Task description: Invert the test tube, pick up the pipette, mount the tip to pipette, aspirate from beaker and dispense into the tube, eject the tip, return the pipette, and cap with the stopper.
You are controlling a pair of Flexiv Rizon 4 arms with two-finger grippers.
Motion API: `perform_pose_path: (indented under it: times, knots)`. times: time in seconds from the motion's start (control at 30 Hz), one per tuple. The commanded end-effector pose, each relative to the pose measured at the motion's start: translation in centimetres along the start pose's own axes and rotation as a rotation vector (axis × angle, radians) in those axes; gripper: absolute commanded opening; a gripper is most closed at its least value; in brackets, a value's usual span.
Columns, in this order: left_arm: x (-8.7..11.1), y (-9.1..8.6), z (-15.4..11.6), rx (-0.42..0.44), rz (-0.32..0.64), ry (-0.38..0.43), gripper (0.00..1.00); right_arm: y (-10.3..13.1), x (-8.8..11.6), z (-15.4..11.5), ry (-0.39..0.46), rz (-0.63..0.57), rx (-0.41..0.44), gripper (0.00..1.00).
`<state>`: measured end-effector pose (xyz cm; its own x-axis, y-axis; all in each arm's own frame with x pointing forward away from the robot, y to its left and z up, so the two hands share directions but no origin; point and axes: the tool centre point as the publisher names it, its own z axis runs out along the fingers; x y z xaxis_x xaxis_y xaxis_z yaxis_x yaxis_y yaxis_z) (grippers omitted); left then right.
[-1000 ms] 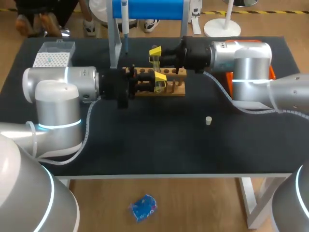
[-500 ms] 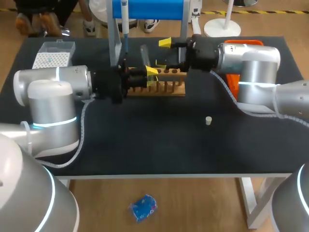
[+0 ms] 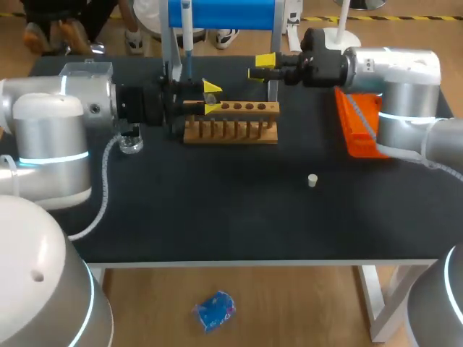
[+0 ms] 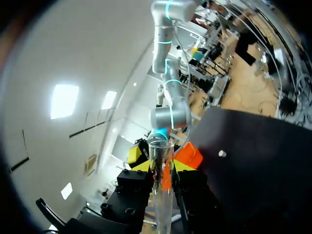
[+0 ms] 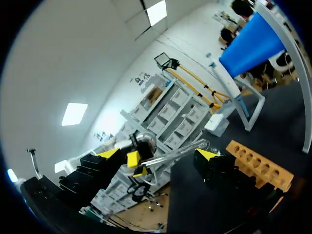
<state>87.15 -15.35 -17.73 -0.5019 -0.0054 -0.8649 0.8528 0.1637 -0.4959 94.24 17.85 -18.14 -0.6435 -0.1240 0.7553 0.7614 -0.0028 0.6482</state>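
Right gripper (image 5: 157, 154) with its fingers spread wide, one yellow tip to either side. Seen in the gap between them, the left gripper (image 5: 137, 165) clasps a clear glass test tube (image 5: 175, 153) lying nearly level. Beyond, a light wooden rack with round holes (image 5: 258, 165) stands on the black table (image 5: 180, 209), below a blue panel (image 5: 251, 44).

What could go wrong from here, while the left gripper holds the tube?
The left gripper holds the glass tube close to the stand and the pipette; a turn might strike them. The beaker sits right beside the left arm, which could knock it over.
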Motion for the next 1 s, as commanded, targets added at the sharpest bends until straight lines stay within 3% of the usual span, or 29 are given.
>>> perform_pose_path:
  times: [0.03,0.4,0.47,0.67,0.8,1.0]
  knots:
    - [-0.6,0.5,-0.3,-0.005,-0.030,0.114,0.00,0.3,-0.1,-0.6,0.070,-0.484,0.163,1.00]
    - [-0.6,0.5,-0.3,-0.005,-0.030,0.114,0.00,0.3,-0.1,-0.6,0.070,-0.484,0.163,1.00]
    - [-1.3,0.2,-0.5,0.003,-0.123,0.072,0.00,0.3,-0.2,-0.6,-0.008,-0.580,0.222,1.00]
    - [-3.2,-0.2,-0.7,-0.011,-0.394,0.020,0.00,-0.1,0.0,-1.4,-0.105,-0.763,0.368,1.00]
    - [-4.0,-0.4,0.0,-0.019,-0.488,0.007,0.00,-0.8,0.0,-2.6,-0.152,-0.814,0.467,1.00]
    - [-4.2,0.0,1.9,-0.053,-0.591,0.057,0.00,-2.3,-0.2,-4.9,-0.245,-0.868,0.636,1.00]
